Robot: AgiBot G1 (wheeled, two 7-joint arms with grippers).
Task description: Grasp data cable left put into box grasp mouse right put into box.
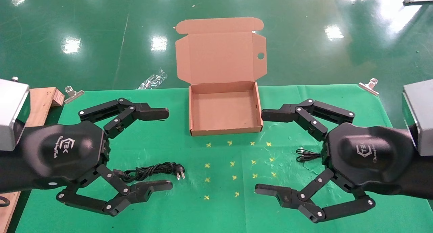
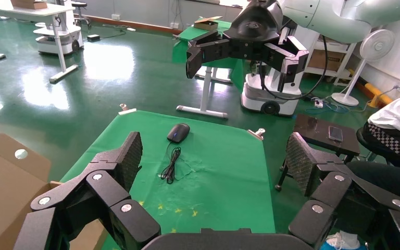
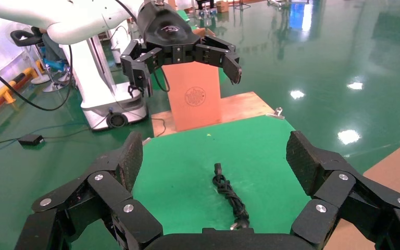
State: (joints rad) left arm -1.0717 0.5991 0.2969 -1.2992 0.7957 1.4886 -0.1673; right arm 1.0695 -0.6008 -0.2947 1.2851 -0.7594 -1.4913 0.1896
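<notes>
At lower left, the left tool (image 1: 169, 150) is hanging spread above the cable (image 1: 149, 170); probably best gripping mid-coil. Right tool (image 1: 258, 151) is gaping too; box (image 1: 225, 129) is waiting.

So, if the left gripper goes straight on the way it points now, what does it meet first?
Probably the right gripper, held at like height opposite the left gripper; the mouse lies lower, though depth is uncertain.

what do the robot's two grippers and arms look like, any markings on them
Both the left gripper and the right gripper are black, with two jointed linkage fingers studded with silver pins and textured pads. Each glossy rounded black body carries a pale hexagon logo with script lettering. Behind each sits a silver-grey block. The wrist views show white arm shells with black cables.
</notes>
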